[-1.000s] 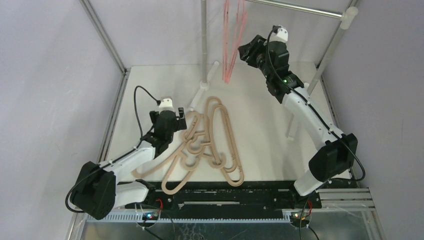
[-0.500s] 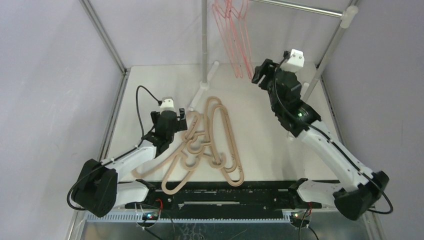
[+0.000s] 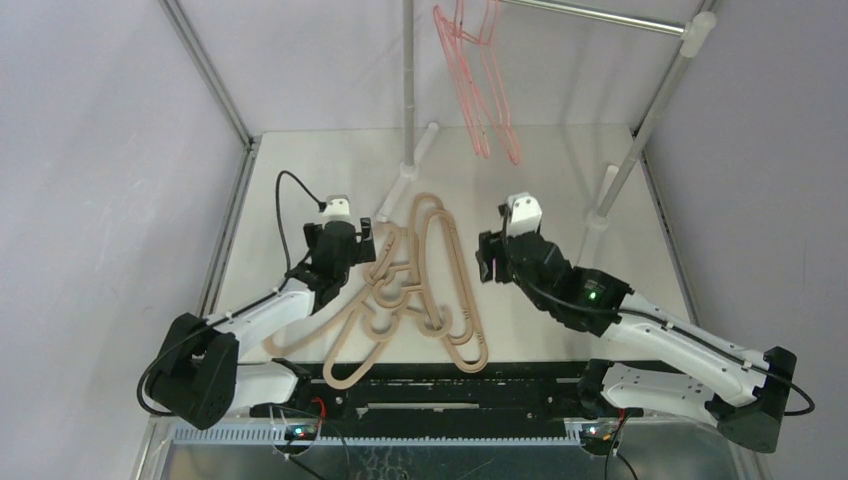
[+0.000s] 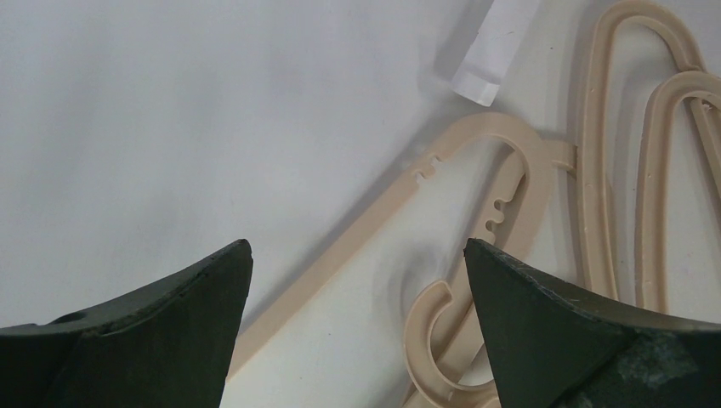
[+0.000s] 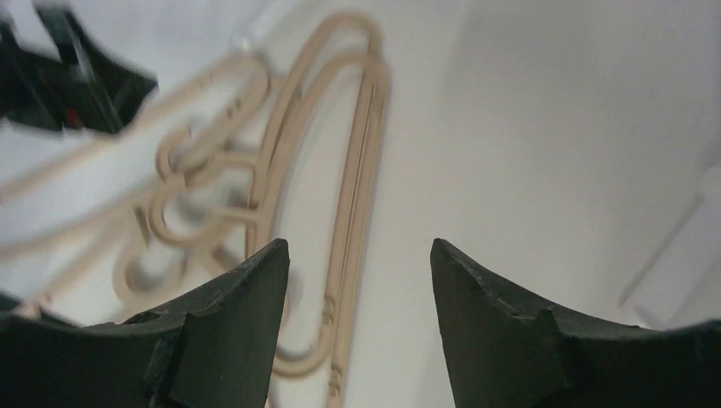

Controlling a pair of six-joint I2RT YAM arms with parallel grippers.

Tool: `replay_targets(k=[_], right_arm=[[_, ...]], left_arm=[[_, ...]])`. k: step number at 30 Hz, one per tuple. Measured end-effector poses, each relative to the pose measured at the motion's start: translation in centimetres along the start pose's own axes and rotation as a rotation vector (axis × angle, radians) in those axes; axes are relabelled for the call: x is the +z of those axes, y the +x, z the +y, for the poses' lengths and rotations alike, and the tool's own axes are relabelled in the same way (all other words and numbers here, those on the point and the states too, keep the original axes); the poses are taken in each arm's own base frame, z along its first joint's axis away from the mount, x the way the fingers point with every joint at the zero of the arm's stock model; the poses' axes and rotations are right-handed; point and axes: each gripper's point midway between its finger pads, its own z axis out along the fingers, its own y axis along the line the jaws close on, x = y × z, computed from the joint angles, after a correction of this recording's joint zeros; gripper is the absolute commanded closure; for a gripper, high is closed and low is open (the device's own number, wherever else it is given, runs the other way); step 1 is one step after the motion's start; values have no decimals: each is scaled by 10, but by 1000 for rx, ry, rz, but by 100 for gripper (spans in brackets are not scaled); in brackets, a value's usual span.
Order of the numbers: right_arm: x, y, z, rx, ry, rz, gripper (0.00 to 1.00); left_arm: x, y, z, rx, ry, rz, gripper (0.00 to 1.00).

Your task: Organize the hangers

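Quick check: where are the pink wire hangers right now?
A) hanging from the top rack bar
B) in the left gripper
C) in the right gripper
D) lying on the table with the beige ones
A: the pink wire hangers hang from the rack bar, and the right gripper is open and holds nothing.

The pale table (image 3: 300,180) carries a tangled heap of beige hangers (image 3: 395,290) towards its front middle. White rack feet (image 3: 420,146) rest on it just behind them.
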Motion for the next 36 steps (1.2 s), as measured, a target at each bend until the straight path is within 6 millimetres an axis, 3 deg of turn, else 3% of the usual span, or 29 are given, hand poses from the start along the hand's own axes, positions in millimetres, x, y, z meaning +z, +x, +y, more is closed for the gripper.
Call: replay_targets(k=[6, 10, 17, 24, 36], right_arm=[[3, 86, 18, -63, -132, 194, 31], [14, 119, 32, -71, -180, 282, 32], [44, 154, 68, -71, -266, 379, 34], [66, 189, 92, -82, -310, 486, 38], [93, 192, 122, -69, -351, 510, 44]], left_arm=[[4, 6, -1, 9, -1, 20, 0], [4, 8, -1, 11, 0, 25, 0], [4, 8, -1, 11, -1, 25, 0], [4, 8, -1, 10, -2, 24, 0], [4, 8, -1, 10, -2, 24, 0]])
